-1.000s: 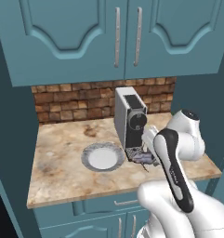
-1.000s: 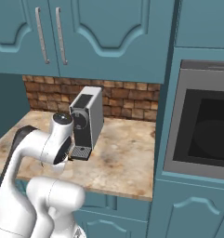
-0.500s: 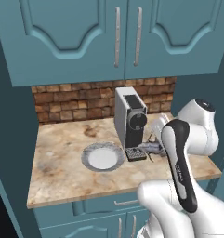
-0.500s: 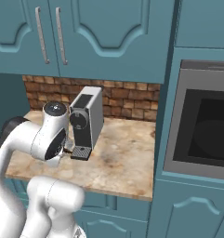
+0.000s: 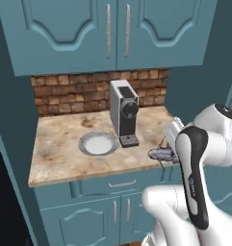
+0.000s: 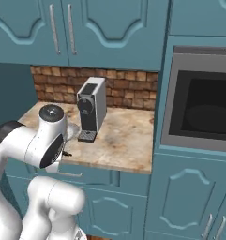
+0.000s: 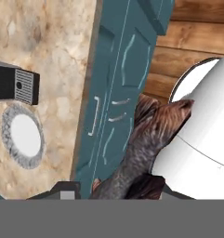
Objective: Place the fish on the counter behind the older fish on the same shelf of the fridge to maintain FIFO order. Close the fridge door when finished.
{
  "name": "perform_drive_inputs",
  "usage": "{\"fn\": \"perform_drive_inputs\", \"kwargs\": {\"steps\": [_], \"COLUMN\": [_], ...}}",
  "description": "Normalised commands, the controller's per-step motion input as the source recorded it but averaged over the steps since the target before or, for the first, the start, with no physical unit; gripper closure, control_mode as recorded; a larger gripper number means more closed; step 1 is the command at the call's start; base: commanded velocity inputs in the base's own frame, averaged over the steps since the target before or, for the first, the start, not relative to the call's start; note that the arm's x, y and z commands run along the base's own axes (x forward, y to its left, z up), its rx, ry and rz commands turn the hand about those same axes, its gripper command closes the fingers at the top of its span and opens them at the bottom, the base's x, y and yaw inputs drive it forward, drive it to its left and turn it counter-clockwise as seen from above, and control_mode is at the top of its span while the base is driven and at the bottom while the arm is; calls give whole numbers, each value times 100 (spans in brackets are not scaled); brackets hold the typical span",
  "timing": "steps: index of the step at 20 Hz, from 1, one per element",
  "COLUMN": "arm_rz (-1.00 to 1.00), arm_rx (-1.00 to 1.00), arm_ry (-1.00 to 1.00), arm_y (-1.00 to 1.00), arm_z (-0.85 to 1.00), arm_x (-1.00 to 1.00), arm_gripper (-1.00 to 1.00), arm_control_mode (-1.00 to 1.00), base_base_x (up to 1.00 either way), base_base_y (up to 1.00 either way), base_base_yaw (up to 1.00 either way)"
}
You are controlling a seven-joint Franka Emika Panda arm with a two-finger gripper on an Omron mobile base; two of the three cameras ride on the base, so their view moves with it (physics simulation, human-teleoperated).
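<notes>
My gripper [image 5: 165, 154] is shut on the fish [image 5: 161, 153], a slim grey fish with dark markings, and holds it in the air at the front right edge of the counter [image 5: 64, 153]. In the hand view the fish [image 7: 146, 144] runs up from between the fingertips of the gripper [image 7: 115, 190], over the teal cabinet fronts below the counter [image 7: 53, 42]. In the right base view my own arm hides the hand; the counter [image 6: 126, 140] lies behind it.
A coffee machine [image 5: 124, 113] stands at the back of the counter, with a round white plate [image 5: 97, 143] to its left. A built-in oven [image 6: 201, 105] sits in the tall unit on the right. Teal wall cabinets [image 5: 108, 29] hang above.
Both base views have shifted, so the camera has moved. The arm has swung right, carrying the fish from above the counter by the coffee machine out to its front right edge.
</notes>
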Motion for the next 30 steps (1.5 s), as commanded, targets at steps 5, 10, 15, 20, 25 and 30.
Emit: {"fn": "perform_drive_inputs", "kwargs": {"steps": [5,10,15,20,25,30], "arm_rz": [0,0,0,0,0,0], "arm_rx": [0,0,0,0,0,0], "arm_ry": [0,0,0,0,0,0], "arm_y": [0,0,0,0,0,0], "arm_z": [0,0,0,0,0,0], "arm_x": [0,0,0,0,0,0], "arm_gripper": [100,100,100,100,100,100], "arm_control_mode": [100,100,100,100,100,100], "base_base_x": [-91,-90,-100,-78,-38,-31], "base_base_y": [23,38,8,-34,-10,0], "base_base_yaw": [3,25,36,50,67,74]}}
